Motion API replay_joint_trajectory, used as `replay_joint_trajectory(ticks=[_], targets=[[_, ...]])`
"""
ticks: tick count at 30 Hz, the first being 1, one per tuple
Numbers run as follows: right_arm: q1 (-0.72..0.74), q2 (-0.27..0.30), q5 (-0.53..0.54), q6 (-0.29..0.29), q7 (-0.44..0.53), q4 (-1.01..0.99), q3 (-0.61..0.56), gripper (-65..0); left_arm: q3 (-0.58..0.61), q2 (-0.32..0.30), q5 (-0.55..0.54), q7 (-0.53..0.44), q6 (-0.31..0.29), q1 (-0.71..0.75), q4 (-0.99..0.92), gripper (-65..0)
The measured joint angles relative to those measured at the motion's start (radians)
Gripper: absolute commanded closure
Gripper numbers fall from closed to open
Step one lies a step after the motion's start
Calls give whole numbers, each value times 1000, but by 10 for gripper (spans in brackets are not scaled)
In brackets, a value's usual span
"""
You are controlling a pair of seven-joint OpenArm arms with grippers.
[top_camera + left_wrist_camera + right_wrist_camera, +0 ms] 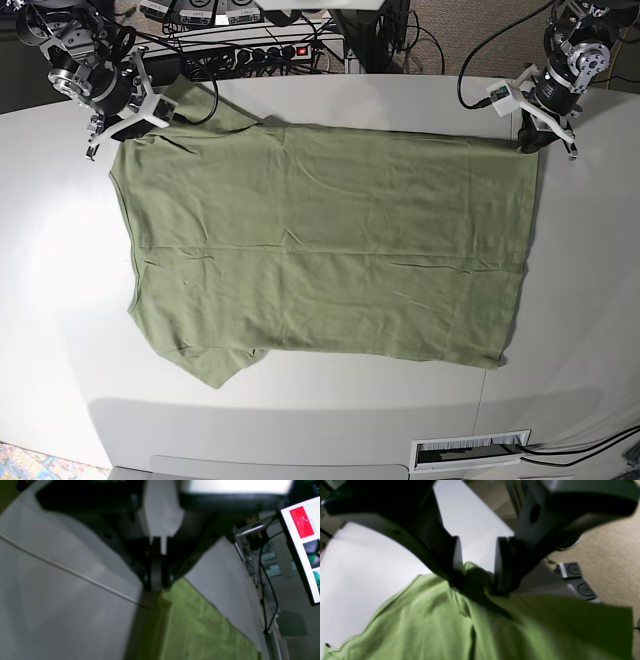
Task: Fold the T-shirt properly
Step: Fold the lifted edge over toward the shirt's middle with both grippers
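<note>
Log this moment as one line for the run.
shirt: spread flat on table | left gripper: shut on far corner | right gripper: open, straddling cloth

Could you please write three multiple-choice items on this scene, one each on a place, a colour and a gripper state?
1. Where does the plain green knit T-shirt lie?
A. spread flat on the white table
B. hanging off the table's edge
C. bunched in a heap

2. What colour is the T-shirt?
A. red
B. sage green
C. white

3. How is the left gripper?
A. wide open above the cloth
B. out of view
C. shut on the T-shirt's corner

Answers: 1 A, the base view shows it spread out; 2 B, green in every view; 3 C, its jaws meet at the cloth's edge.
</note>
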Motion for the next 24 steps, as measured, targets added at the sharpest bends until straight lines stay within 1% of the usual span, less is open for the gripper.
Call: replay_joint_trajectory(ticks=[3,4,5,7,8,11,16,21,24], targets=[[2,0,-6,-4,-2,0,-6,-220,0,0,0,0,0,0,0,0],[2,0,-6,-4,-3,0,-6,-198,0,0,0,-1,0,0,0,0],[2,0,-5,-3,-4,0,-6,-157,0,0,0,0,0,0,0,0],[2,-1,2,-1,-18,2,-13,-50,0,0,-1,0,0,0,0,0],[1,-3,6,6,-42,10,-15,-1,0,0,-3,-1,0,0,0,0],[-2,-3,15,9,-95,40,-18,0,0,0,-4,0,0,0,0,0],[-11,-3,18,25,-132,76,-22,0,-1,0,0,3,10,13,0,0],[-58,-3,14,20,-150,101,-21,0,-4,-2,77,27,87,96,13,0],[-66,-3,16,26,-177,119,-21,0,-3,-7,79,55,121,149,40,0]])
